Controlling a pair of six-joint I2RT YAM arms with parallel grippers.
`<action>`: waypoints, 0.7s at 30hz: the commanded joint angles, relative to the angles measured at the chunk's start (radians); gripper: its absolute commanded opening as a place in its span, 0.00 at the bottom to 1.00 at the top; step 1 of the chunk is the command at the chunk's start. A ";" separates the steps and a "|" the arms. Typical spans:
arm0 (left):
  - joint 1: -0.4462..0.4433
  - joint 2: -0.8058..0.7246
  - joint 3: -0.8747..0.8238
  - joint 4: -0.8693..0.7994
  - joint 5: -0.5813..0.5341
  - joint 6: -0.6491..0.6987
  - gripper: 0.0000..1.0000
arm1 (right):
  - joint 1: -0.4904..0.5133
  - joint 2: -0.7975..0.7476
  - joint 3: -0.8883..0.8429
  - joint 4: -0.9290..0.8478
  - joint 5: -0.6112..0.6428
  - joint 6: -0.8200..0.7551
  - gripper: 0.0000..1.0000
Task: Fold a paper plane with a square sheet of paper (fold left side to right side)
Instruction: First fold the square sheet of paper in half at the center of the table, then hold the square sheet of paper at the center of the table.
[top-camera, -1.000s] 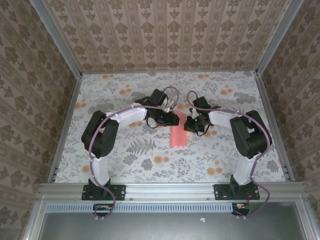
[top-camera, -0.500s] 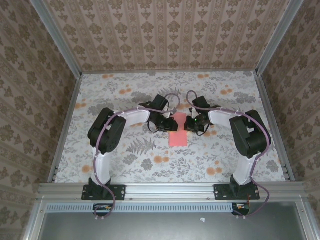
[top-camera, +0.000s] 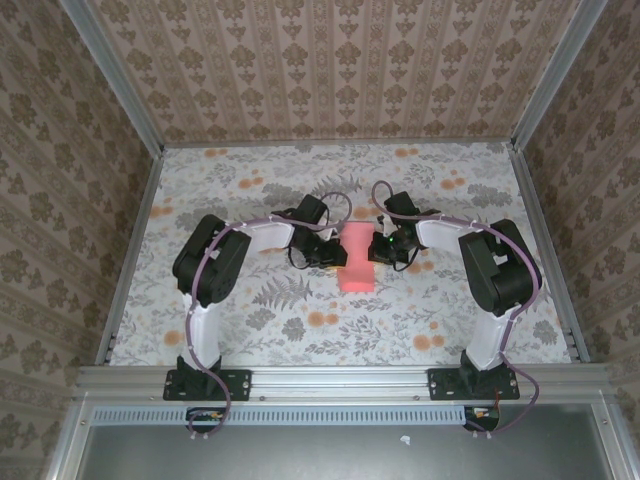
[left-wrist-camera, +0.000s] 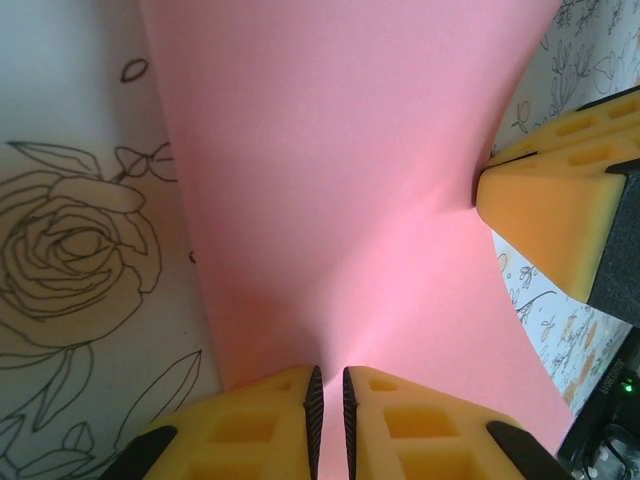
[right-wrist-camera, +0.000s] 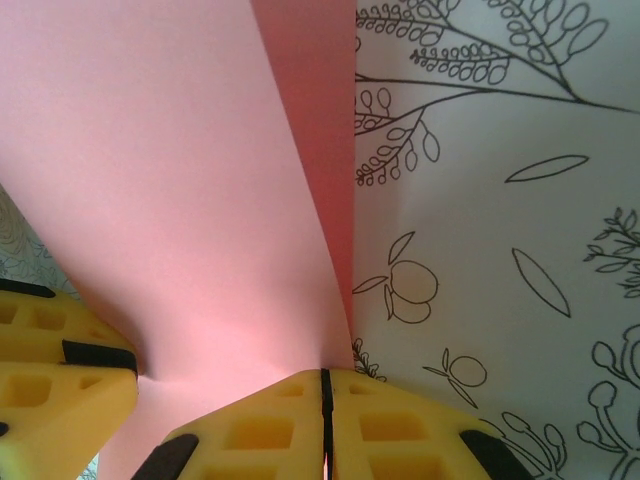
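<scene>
The left fingers (left-wrist-camera: 260, 430) are drawn nearly together, a thin slit between the pads, and the square sheet of paper (left-wrist-camera: 350, 180) shows through that slit: they are still part open over the sheet's left side, not gripping it. The right fingers (right-wrist-camera: 390, 435) are pressed together with no gap, clamped on the sheet's opposite side, where the loose edges of two layers of pink meet. Each wrist camera also catches a yellow finger of the other arm just across the paper, so the two grippers stand close, with the sheet between them.

From above, the sheet reads as a narrow upright pink strip on the floral counter (top-camera: 240, 320), with one arm bending in to each side of it. Near the fingers the paper bows up off the counter; whether its far end lies flat I cannot tell.

My reading is that the left-to-right fold is in hand: the right side is anchored with the left edge already carried over to it. The next move calls for the left gripper to press the fold, with the right grip steady so the sheet does not slide. Thin paper like this will buckle if pulled unevenly.

Nothing in this job serves as a container; the sheet rests straight on the counter.
</scene>
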 joint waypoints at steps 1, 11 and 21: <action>0.027 -0.043 -0.043 -0.042 -0.047 0.039 0.17 | 0.002 0.042 -0.014 -0.114 0.079 -0.018 0.09; -0.023 -0.079 0.042 -0.064 -0.047 0.079 0.17 | 0.002 0.038 -0.016 -0.108 0.075 -0.016 0.09; -0.046 0.024 0.077 -0.025 -0.034 0.054 0.17 | 0.004 0.036 -0.015 -0.109 0.069 -0.016 0.09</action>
